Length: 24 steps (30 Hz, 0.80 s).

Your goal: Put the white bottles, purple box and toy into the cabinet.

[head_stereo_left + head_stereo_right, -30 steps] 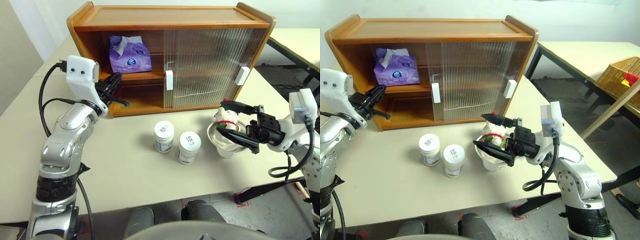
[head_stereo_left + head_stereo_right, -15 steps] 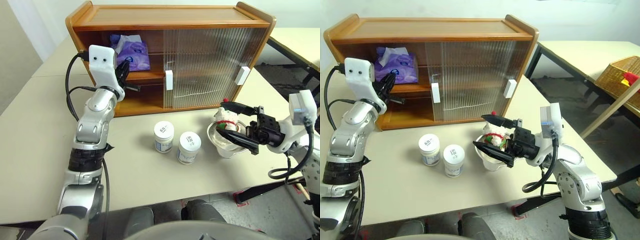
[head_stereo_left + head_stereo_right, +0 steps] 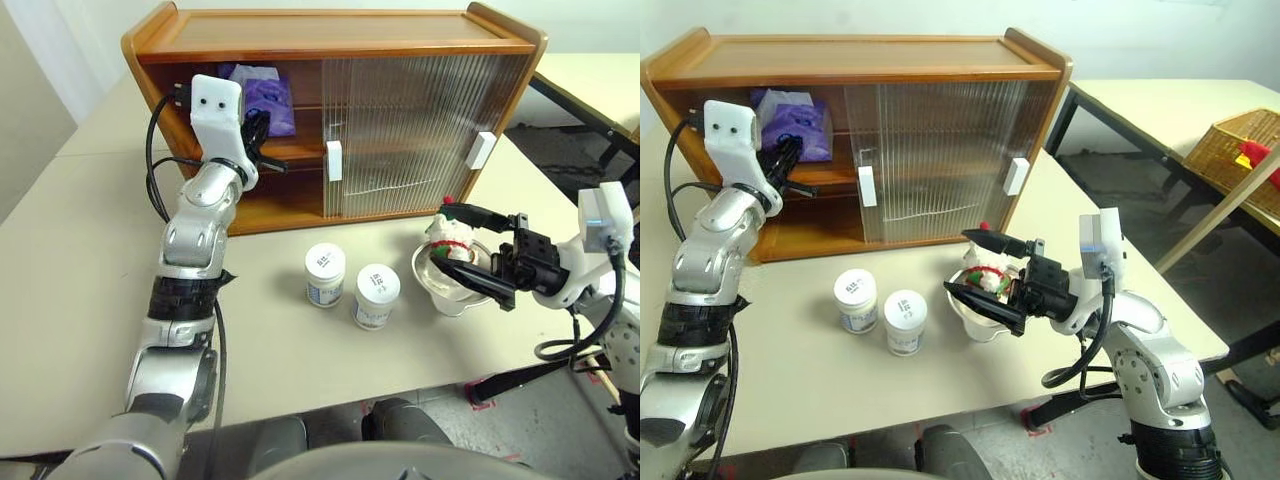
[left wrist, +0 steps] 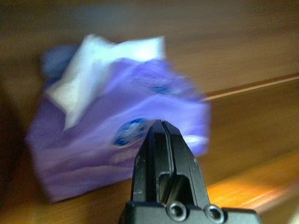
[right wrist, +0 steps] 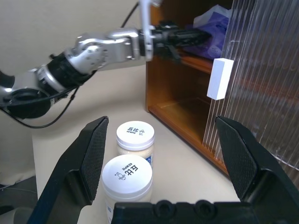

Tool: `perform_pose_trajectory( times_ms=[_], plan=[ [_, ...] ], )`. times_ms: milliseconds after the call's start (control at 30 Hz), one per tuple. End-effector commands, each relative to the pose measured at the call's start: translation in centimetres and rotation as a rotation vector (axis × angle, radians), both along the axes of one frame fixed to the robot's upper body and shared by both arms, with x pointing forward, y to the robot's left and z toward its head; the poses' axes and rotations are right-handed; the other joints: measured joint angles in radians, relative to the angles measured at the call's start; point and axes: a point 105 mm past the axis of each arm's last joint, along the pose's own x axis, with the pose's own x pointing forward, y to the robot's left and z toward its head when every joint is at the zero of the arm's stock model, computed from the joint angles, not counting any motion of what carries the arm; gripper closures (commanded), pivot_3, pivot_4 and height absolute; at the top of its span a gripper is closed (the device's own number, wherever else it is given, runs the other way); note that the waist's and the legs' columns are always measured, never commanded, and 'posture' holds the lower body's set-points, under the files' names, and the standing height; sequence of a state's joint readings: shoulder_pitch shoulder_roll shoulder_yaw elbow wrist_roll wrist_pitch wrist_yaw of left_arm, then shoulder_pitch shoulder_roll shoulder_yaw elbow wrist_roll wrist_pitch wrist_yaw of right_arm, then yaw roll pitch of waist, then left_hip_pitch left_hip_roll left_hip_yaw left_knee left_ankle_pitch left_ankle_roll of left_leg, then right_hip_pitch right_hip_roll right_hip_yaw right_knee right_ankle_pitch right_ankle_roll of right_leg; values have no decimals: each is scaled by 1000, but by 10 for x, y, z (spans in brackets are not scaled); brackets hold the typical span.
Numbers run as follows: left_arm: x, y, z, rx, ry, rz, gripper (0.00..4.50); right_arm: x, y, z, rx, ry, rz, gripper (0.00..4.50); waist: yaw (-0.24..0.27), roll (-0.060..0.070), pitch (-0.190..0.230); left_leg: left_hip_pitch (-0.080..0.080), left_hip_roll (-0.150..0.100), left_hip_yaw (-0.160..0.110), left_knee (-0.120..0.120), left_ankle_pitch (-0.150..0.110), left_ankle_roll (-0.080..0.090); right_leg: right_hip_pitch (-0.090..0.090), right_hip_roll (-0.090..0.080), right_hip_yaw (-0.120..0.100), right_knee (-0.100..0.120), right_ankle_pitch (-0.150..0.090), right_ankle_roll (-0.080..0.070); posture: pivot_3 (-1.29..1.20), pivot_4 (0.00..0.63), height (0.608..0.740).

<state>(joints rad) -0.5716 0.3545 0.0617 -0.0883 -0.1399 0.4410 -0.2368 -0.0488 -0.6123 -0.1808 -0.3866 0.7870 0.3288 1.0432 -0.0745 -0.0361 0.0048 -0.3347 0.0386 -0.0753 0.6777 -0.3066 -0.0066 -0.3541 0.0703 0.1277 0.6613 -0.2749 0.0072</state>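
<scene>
The purple box lies on the upper shelf in the open left half of the cabinet. My left gripper is shut and empty, reaching into that opening with its tip right in front of the purple box; I cannot tell whether they touch. Two white bottles stand upright on the table before the cabinet. The toy sits in a shiny metal dish at the right. My right gripper is open, one finger above and one below the toy and dish.
Both ribbed sliding doors cover the cabinet's right half, white handles showing. A second table with a wicker basket stands off to the right. The table's front edge runs close below the bottles.
My left arm has swung up and to the right, from outside the cabinet's left end into its opening, up to the purple box. The right gripper has stayed around the dish.
</scene>
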Motion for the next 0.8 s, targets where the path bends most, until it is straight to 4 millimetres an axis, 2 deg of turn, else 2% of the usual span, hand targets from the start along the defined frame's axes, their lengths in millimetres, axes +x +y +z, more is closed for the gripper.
perform_pose_trajectory(
  times_ms=[33,100,167,333,433,600,800],
  plan=[
    [-27,-9,9,5,-39,-154,4086,-1,-3,2,0,-15,-8,0,-3,0,0,0,0,0,0,0,0,0,0,0,0,0,-2,-143,0,740],
    [-51,-4,3,-11,-14,-266,3557,-2,-4,0,-1,-8,-2,0,-5,2,-1,0,0,0,-1,-1,1,-1,0,0,0,-2,-5,-128,0,740],
    [-66,10,-8,17,26,-307,2860,-2,-5,-2,-13,-2,10,0,-9,2,-1,0,0,0,-2,-2,1,-1,0,0,1,-4,-7,-122,0,740],
    [-89,41,-44,110,201,-384,1096,-6,-7,-5,-53,4,58,0,-7,3,-2,0,1,-1,-2,-2,0,-4,0,-1,6,-6,-12,-113,0,740],
    [-103,42,-68,147,309,-497,38,-10,-5,-4,-82,4,112,0,-1,5,-3,1,2,-2,-1,-2,0,-4,0,-1,6,-5,-14,-113,2,740],
    [-117,25,-97,153,414,-668,38,-17,0,-6,-139,21,205,0,3,5,-3,0,3,-3,-1,-3,0,-11,-1,-1,6,-3,-19,-128,3,740],
    [-125,17,-126,217,510,-737,38,-13,-1,-7,-149,12,190,0,-6,11,-7,-8,5,-4,-1,-3,-1,-14,0,1,7,-1,-21,-135,4,740]
  ],
)
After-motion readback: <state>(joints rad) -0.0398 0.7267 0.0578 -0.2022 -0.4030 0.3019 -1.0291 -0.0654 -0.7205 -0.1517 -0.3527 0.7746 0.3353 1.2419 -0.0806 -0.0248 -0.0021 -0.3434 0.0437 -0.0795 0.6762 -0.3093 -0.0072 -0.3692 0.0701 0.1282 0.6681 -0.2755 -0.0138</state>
